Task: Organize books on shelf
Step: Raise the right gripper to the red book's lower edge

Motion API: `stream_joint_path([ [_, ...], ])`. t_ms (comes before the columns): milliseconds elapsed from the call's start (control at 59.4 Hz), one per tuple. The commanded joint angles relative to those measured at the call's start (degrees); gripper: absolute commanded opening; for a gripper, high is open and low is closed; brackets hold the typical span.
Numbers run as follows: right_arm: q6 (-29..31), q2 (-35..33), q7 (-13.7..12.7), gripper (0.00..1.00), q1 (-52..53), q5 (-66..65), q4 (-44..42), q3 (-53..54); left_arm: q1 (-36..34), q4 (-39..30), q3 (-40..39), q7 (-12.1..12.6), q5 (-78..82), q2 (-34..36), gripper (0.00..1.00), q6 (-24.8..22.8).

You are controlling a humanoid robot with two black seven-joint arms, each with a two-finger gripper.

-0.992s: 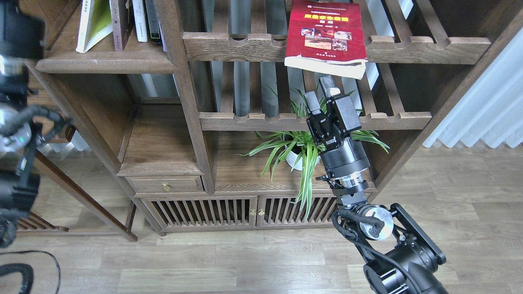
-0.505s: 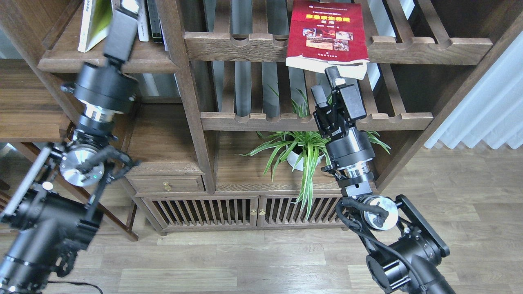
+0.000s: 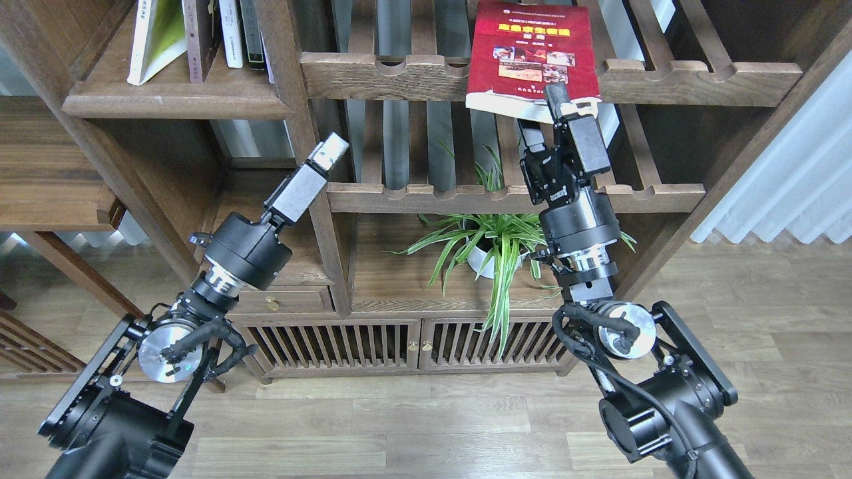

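Red book [image 3: 530, 50] flat on slatted rack; right gripper [image 3: 542, 110] fingers parted at its edge; left gripper [image 3: 329, 150] unclear.

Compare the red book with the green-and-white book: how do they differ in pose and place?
The red book lies flat, cover up, on a slatted rack, its front edge overhanging the rail; the green-and-white book stands leaning on the solid shelf. The red one lies alone with the right gripper at its front edge; the green one has neighbours. Both are paperbacks.

Glossy red paperback [image 3: 532, 50] – matt dark wooden shelf [image 3: 170, 100] – wood-plank floor [image 3: 426, 419]
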Motion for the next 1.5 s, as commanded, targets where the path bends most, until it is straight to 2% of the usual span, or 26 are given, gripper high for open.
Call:
stream_joint_path([
  [0,-1.12,0.0,-0.04,0.85,0.76,0.01,-0.05,0.16,-0.03,-0.01,0.59,0.02,0.02,0.0,0.72,-0.02],
  [286,-5.6,0.0,-0.04,0.85,3.48,0.01,-0.14,0.33,-0.03,-0.01,3.22,0.11,0.11,0.0,0.71,-0.02],
  [824,-12.98,0.0,-0.04,0.86,9.46,-0.08,-1.02,0.42,0.23,-0.01,3.31,0.19,0.11,0.0,0.7,-0.02],
  [942,-14.83,0.0,-0.04,0.84,9.37,0.01,-1.02,0.42,0.23,-0.01,3.31,0.19,0.11,0.0,0.7,-0.02],
  [992,-16.14,0.0,0.04,0.82,9.37,0.01,-0.93,0.42,0.23,-0.01,3.31,0.19,0.11,0.0,0.7,-0.02],
  [1228,-17.38,0.0,0.13,0.58,9.2,0.01,-1.02,3.14,0.32,-0.01,3.31,0.19,0.2,0.0,0.7,-0.02],
  [1245,-17.29,0.0,0.13,0.52,9.02,0.01,-1.02,3.49,0.41,-0.01,3.31,0.19,0.2,0.0,0.7,-0.02],
  [1363,-16.59,0.0,0.39,0.37,8.58,0.01,-1.02,5.16,0.67,-0.01,3.31,0.19,0.2,0.0,0.7,-0.02],
  [1480,-16.24,0.0,0.48,0.3,7.88,0.01,-1.02,5.34,0.67,-0.01,3.31,0.19,0.2,0.0,0.7,-0.02],
])
